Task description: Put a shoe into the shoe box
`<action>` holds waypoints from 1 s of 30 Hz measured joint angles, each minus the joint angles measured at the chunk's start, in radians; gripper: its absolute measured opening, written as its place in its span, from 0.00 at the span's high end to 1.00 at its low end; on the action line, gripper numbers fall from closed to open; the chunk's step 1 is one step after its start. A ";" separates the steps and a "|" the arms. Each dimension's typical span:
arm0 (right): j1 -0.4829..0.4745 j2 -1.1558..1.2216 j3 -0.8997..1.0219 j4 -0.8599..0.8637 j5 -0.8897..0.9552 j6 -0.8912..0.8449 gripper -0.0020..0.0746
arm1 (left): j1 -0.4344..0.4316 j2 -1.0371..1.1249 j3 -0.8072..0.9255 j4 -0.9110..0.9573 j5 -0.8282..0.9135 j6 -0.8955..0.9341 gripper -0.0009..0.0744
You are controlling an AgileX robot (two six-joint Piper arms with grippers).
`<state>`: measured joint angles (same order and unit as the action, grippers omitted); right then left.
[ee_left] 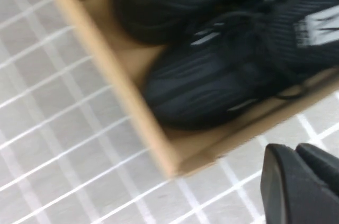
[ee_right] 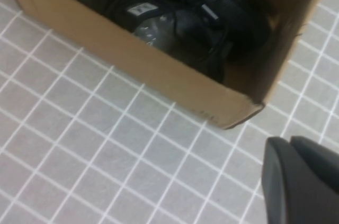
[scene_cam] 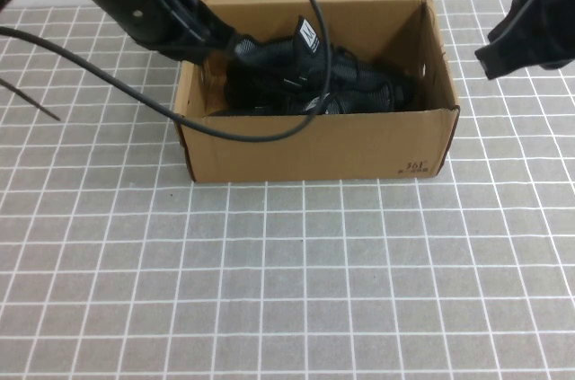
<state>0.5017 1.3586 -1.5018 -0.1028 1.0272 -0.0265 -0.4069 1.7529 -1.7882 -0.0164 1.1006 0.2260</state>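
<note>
Shoe (scene_cam: 310, 75) lies inside box (scene_cam: 314, 151), upper centre of high view, on tiled bench (scene_cam: 269, 290). Left end effector (scene_cam: 235, 46) over box's left edge; right end effector (scene_cam: 503, 52) upper right, clear of box. Finger state of both: shut.

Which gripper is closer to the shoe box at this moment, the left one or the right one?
Left. The left gripper is over the left end of the shoe box, well above the shoe. The right gripper hangs apart, off the box's right side.
</note>
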 joint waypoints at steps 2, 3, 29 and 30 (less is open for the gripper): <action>0.000 0.000 0.000 0.019 0.016 -0.002 0.99 | 0.000 -0.017 0.000 0.052 0.004 -0.030 0.99; 0.000 0.000 0.000 0.026 0.023 -0.002 0.99 | 0.000 -0.028 0.000 0.070 0.004 -0.040 0.99; 0.000 -0.501 0.112 0.168 0.234 0.027 0.99 | 0.002 -0.944 0.689 -0.042 -0.451 -0.095 0.99; 0.000 -0.530 0.146 0.170 0.236 0.032 0.99 | 0.002 -1.009 0.753 -0.045 -0.480 -0.095 0.99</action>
<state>0.5017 0.8285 -1.3561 0.0677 1.2629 0.0054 -0.4050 0.7440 -1.0348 -0.0619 0.6209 0.1307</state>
